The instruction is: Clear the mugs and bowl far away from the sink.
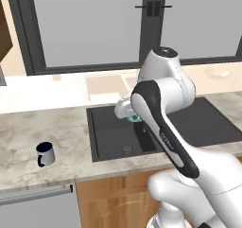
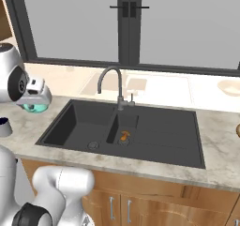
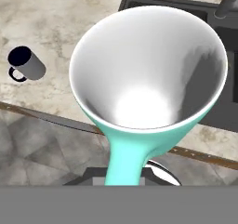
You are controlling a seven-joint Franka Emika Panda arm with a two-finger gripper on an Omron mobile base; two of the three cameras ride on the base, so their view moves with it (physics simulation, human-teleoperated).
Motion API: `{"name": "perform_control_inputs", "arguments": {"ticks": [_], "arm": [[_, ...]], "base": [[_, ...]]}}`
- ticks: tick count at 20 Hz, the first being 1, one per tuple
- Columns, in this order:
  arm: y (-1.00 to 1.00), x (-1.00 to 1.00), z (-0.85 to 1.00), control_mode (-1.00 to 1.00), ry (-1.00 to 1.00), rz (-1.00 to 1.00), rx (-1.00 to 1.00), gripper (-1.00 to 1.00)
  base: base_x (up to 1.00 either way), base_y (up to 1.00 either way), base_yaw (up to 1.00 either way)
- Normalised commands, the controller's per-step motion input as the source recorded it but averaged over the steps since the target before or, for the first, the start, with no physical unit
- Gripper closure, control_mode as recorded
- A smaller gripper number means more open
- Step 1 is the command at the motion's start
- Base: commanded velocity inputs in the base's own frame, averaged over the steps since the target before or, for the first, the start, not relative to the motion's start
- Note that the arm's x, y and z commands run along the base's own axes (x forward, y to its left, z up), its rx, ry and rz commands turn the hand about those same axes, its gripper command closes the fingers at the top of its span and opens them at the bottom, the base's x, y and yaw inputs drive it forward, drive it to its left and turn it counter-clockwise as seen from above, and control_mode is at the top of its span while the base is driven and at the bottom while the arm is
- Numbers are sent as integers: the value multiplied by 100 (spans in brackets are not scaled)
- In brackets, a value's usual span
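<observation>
**Teal mug in the gripper, above the sink's left edge**

The gripper is clamping the teal mug by its handle, holding it above the counter by the black sink. The white mug is standing on the counter, well left of the sink.

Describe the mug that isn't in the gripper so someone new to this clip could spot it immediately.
Start at the black sink and move left along the marbled counter. Standing alone near the front edge is the white mug, dark navy inside, its handle towards the camera. The teal mug hangs by its handle in the gripper.
</observation>
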Motion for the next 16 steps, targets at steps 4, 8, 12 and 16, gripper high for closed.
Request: {"name": "perform_control_inputs", "arguments": {"ticks": [4, 8, 12, 16], "arm": [[-48, -16, 0, -100, -2, 1, -13, 100], [-53, -17, 0, -100, -2, 8, 1, 100], [-21, -10, -9, -100, -5, 9, 3, 100], [-6, -9, -11, -100, -11, 4, 0, 100]], "base": [[0, 0, 0], [0, 0, 0], [0, 0, 0], [0, 0, 0]]}}
